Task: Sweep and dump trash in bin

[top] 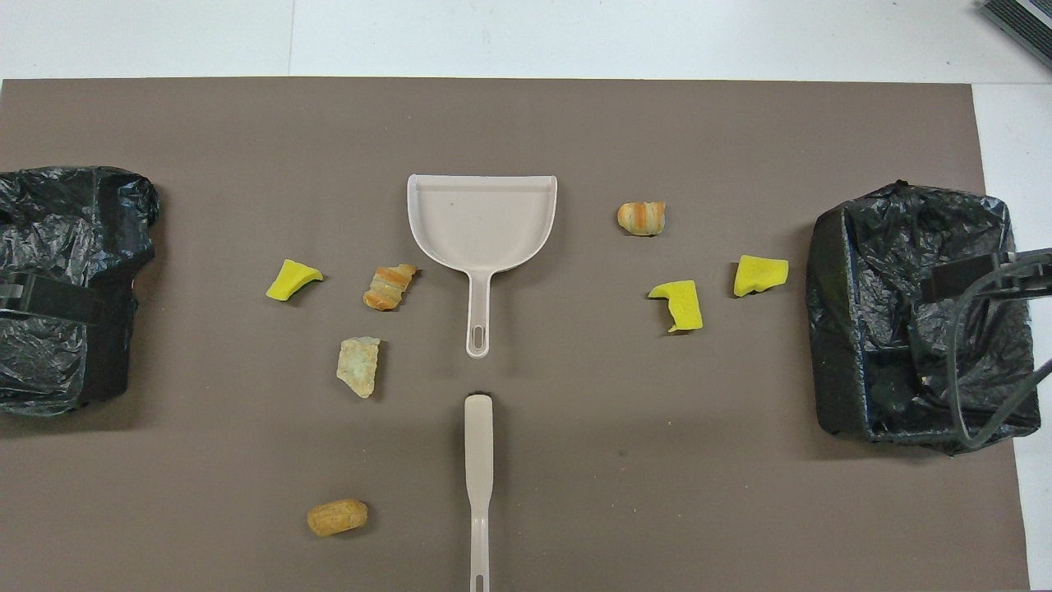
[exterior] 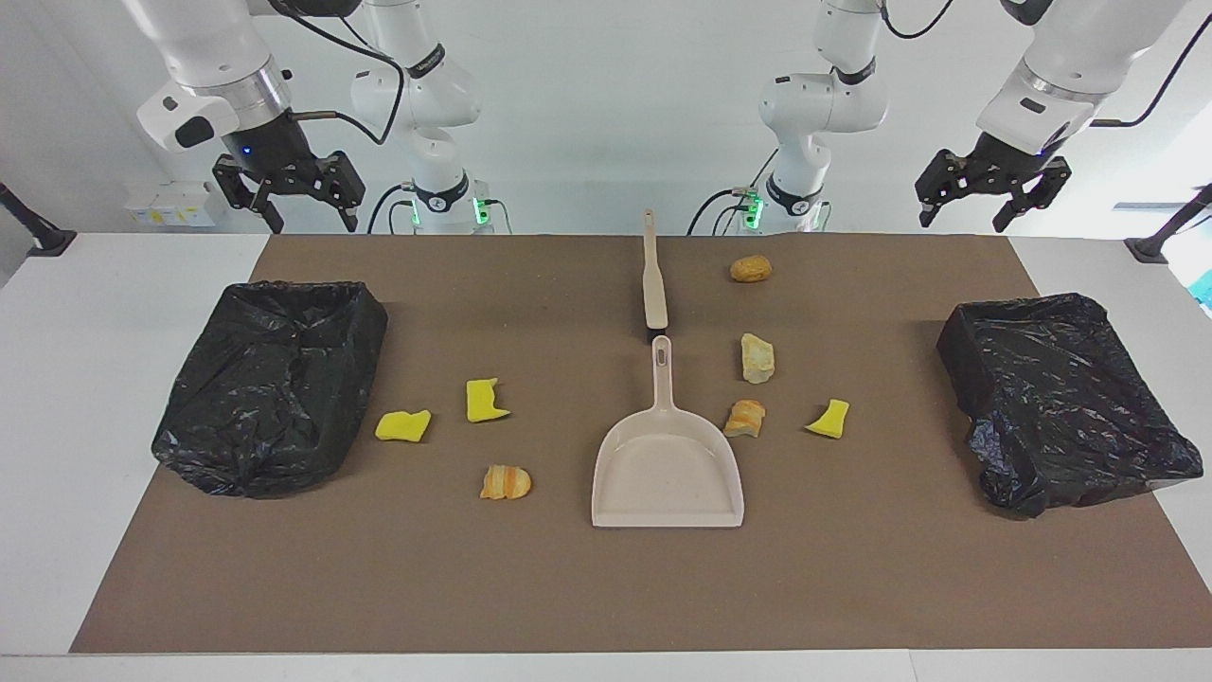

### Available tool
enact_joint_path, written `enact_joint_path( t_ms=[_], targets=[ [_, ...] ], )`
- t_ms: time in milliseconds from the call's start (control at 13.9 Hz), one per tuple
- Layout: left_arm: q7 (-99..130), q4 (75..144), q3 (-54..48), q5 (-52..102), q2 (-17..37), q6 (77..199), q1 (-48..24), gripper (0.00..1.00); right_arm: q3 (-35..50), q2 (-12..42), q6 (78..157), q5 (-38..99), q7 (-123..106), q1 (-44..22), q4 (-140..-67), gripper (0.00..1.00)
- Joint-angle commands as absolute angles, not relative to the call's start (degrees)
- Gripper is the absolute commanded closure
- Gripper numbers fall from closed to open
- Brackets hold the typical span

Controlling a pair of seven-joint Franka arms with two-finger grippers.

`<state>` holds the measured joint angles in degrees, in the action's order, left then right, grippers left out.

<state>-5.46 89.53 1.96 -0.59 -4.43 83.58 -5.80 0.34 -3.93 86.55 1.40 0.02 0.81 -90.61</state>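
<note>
**A:** Seven scraps lie loose on the brown mat (exterior: 852,587), none in a bin. Where do they crowd?

**B:** In the facing view, three are left of centre: a yellow scrap (exterior: 402,425) near the right-end bin (exterior: 275,379), a second yellow scrap (exterior: 486,400) beside it, and a striped orange scrap (exterior: 505,482) lower down. Four are right of centre: a tan lump (exterior: 750,269) near the mat's upper edge, a pale lump (exterior: 757,358), a striped crust (exterior: 745,418) just beside the dustpan (exterior: 668,464), and a yellow wedge (exterior: 829,419).

**A:** And the tools?

**B:** They are mid-frame and in line. The brush (exterior: 653,284) lies above the dustpan with its handle pointing to the upper edge, a small gap between the two.

**A:** Any open room?

**B:** The mat's whole lower strip is bare. There is also a wide lane between the wedge and the left-end bin (exterior: 1060,398), which overhangs the mat's right edge.

**A:** The pincers?

**B:** The right gripper (exterior: 312,223) is at upper left and the left gripper (exterior: 961,220) at upper right. Both are raised, fingers spread, holding nothing.
</note>
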Motion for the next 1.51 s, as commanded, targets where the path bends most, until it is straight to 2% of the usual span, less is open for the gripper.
enact_joint_path(
  t_ms=[0, 288, 575, 1438],
  targets=[
    [-5.6, 89.7, 2.3, -0.7, -4.9, 83.0, -6.2, 0.00, 0.7, -5.2, 87.5, 1.8, 2.1, 0.4, -92.2, 0.00],
    [-5.4, 89.7, 2.3, -0.6, -4.9, 83.1, -5.9, 0.00, 0.2, -5.5, 92.5, 1.4, 2.1, 1.0, -94.0, 0.00],
    [-5.8, 89.6, 2.4, -0.6, -4.8, 83.6, -5.8, 0.00, 0.1, -5.3, 89.1, 1.4, 2.0, 0.8, -93.1, 0.00],
    [-5.2, 90.3, 2.1, 0.1, -5.4, 82.5, -6.3, 0.00, 0.4, -5.6, 88.0, 2.1, 1.9, 0.7, -93.6, 0.00]
  ],
)
